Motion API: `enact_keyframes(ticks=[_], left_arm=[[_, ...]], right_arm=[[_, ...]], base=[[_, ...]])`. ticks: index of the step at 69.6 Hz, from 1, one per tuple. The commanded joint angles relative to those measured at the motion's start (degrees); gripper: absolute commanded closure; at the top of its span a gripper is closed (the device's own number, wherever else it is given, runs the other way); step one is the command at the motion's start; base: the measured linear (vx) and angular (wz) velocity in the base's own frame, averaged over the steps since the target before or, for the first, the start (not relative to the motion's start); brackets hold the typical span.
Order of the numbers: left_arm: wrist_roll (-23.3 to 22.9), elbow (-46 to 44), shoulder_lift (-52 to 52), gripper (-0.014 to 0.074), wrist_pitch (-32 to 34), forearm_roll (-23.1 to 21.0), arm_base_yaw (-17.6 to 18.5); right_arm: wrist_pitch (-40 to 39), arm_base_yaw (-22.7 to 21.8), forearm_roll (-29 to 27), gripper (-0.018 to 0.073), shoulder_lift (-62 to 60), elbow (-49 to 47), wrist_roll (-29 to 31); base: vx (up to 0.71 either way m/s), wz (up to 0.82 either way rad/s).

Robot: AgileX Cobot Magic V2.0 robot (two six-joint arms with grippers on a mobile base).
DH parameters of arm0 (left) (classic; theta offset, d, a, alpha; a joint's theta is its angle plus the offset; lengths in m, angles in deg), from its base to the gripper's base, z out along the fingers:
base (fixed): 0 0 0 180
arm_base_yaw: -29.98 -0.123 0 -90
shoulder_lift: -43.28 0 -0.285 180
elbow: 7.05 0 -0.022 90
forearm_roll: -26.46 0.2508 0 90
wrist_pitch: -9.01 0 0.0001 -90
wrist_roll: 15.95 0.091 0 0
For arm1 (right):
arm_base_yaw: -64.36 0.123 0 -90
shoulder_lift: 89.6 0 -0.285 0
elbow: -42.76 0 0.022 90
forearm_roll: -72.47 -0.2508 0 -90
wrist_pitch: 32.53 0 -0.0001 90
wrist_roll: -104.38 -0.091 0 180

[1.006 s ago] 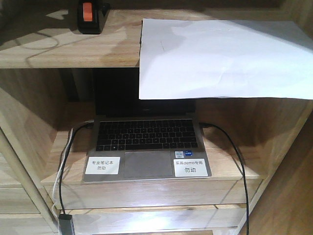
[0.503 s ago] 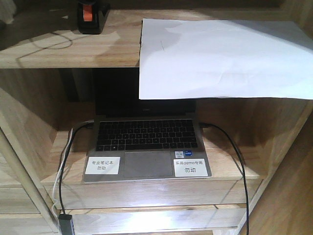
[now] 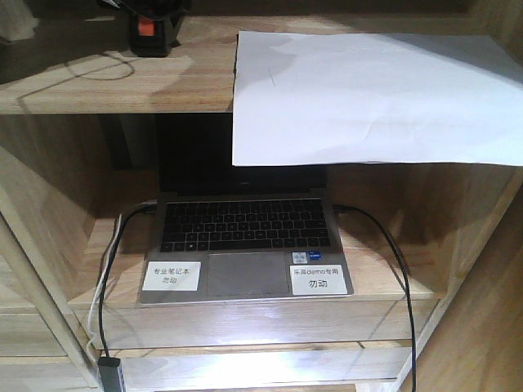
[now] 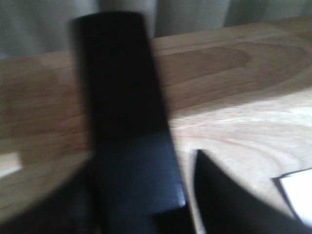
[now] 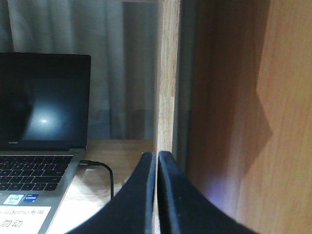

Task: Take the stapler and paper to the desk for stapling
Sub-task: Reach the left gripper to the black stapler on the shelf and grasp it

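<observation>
Exterior front-facing view: small black stapler [image 3: 151, 39] with an orange patch [image 3: 145, 27], at the back left corner of the top shelf [image 3: 98, 82]. White paper [image 3: 368, 98] on the right side of the same shelf, front part hanging over the front edge, above the laptop [image 3: 245, 237] on the lower shelf [image 3: 384, 286]. No desk in any view.

Left wrist view, very blurry: left gripper [image 4: 144, 156] spread apart, one finger on each side of the stapler, with a gap beside one finger [image 4: 214, 195]. Not squeezing yet, by the look of it. Right wrist view: right gripper [image 5: 157, 155] pressed tight together, holding nothing, close to the right wall [image 5: 229, 122] of the lower shelf.

Stapler: hard, likely a bit heavy for its size, smooth on top, so may slip. Best to pinch across the two long sides near the middle, not at an end, to stop tipping. Watch for the top arm swinging up on its hinge. Squeeze low on the body.

Paper: very light, floppy, easy to crease. Best to pinch the hanging front edge with a soft grip, then slide off flat.
</observation>
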Motion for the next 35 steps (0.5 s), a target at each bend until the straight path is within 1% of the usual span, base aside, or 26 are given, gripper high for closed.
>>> enact_keyframes(ticks=[1, 7, 9, 20, 28, 35], left_arm=[[-0.52, -1.66, 2.79, 0.0453, 3.88, 0.23, 0.20], [-0.52, -1.66, 2.91, 0.0577, 4.96, 0.28, 0.20], [-0.44, -1.66, 3.13, 0.0606, 5.37, 0.28, 0.20], [-0.37, -1.66, 4.70, 0.0605, 7.88, 0.28, 0.20], [0.18, -1.66, 6.37, 0.0605, 8.47, 0.46, 0.20], [0.25, -1.66, 7.65, 0.0605, 8.64, 2.02, 0.20]], right_arm=[[-4.12, -0.28, 0.10, 0.0568, -0.87, 0.21, -0.11], [-4.12, -0.28, 0.10, 0.0568, -0.87, 0.21, -0.11], [-4.12, -0.28, 0.10, 0.0568, -0.87, 0.21, -0.11], [-4.12, -0.28, 0.10, 0.0568, -0.87, 0.21, -0.11], [-4.12, -0.28, 0.10, 0.0568, -0.87, 0.21, -0.11], [-4.12, -0.28, 0.10, 0.0568, -0.87, 0.21, -0.11]], base=[[0.00, 0.00], [0.00, 0.00], [0.00, 0.00], [0.00, 0.00], [0.00, 0.00], [0.00, 0.00]])
